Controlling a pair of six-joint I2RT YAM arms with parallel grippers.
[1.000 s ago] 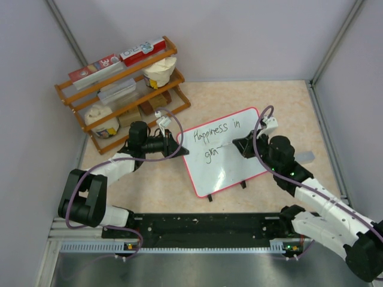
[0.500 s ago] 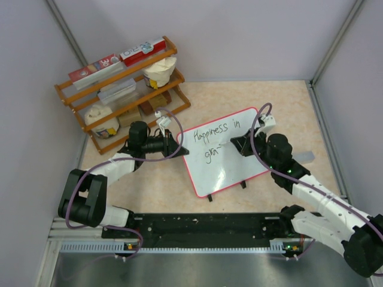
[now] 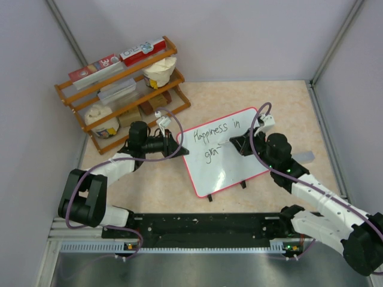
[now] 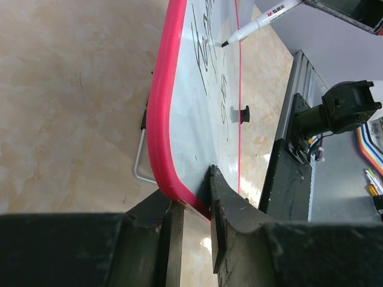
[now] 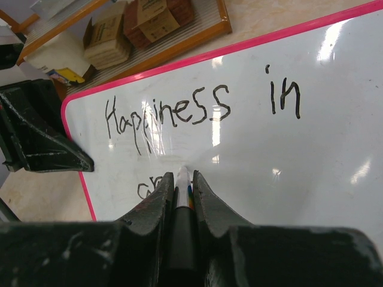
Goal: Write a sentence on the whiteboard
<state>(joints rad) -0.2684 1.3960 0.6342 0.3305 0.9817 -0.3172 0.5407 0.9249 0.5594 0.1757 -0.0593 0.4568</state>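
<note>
Whiteboard: The whiteboard sat in the middle of the table. It leaned up on its little black feet, so its white face looked toward the arms and was easy to write on.
Left gripper: The left gripper had its fingers pinched on the red rim at the board's left corner. I think it held the board so it would not slide when the pen pushed on it.
Right gripper: The right gripper had its fingers squeezed tight on a marker. The pen stuck out in front, so only its tip came to the board.
Marker tip: It was by the last letter of the second line, under "Happiness". I could not tell if it touched.
Sentence: The sentence said "Happiness in" on top, with just a few letters below. I think the writing was about half done.
Shelf: A wooden shelf with boxes and tubs stood at the back left, well apart from the board.
</note>
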